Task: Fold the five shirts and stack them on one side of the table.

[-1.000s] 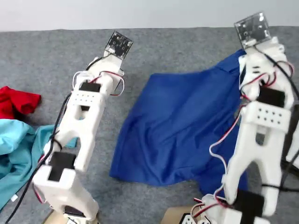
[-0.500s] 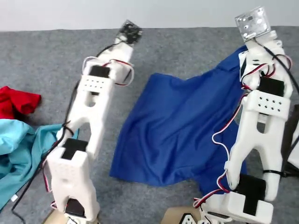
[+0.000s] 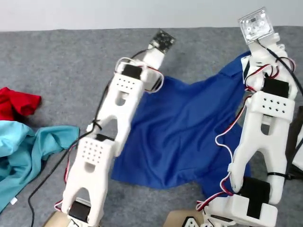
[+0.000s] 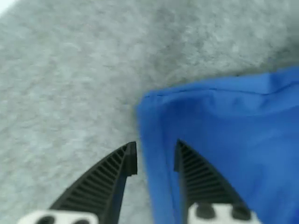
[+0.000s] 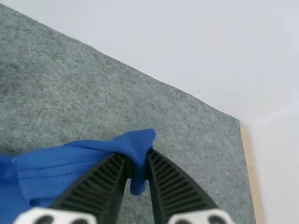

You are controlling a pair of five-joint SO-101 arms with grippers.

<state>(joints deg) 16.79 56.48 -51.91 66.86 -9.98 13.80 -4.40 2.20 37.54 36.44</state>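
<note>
Blue shirt (image 3: 180, 132) lies rumpled on grey felt (image 3: 57, 61).

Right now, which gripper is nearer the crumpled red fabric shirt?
Left. The left gripper straddles the blue shirt mid-table; the right gripper grips that shirt farther from the red shirt.
</note>
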